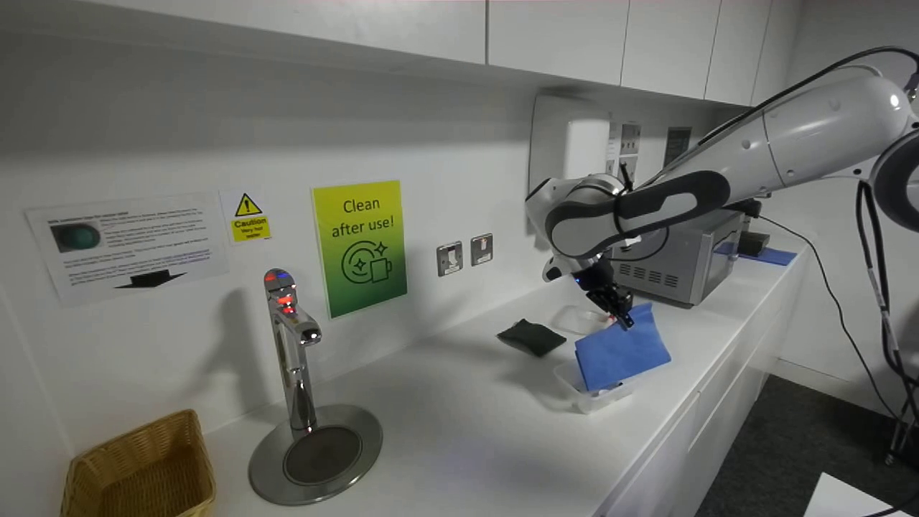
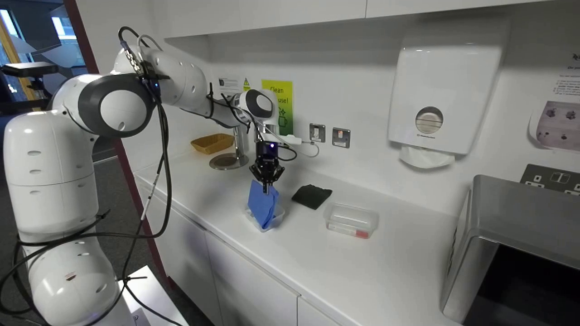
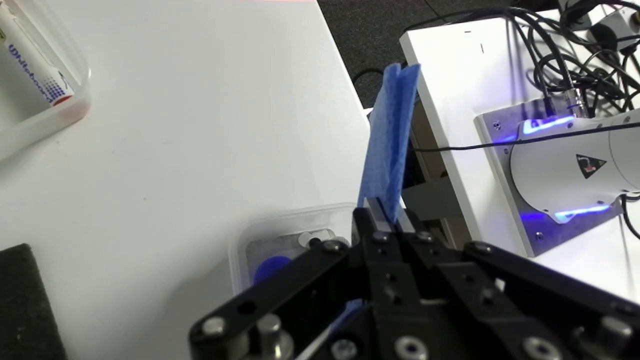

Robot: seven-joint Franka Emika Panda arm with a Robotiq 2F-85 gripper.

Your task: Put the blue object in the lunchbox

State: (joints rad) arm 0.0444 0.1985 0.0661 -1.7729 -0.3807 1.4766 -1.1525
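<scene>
Now | gripper (image 2: 266, 188) pinching blue cloth (image 1: 623, 350) | lunchbox (image 1: 589, 403) near edge (image 1: 692, 391) | bare counter (image 1: 459, 424) alongside

kitchenette | tap (image 1: 293, 366) | "Clean after use!" sign (image 1: 360, 248) | probably microwave (image 2: 521, 222), partly cropped

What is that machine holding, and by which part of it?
A blue cloth, pinched near its upper edge, between two corners, by the pincer; most of it hangs below.
</scene>
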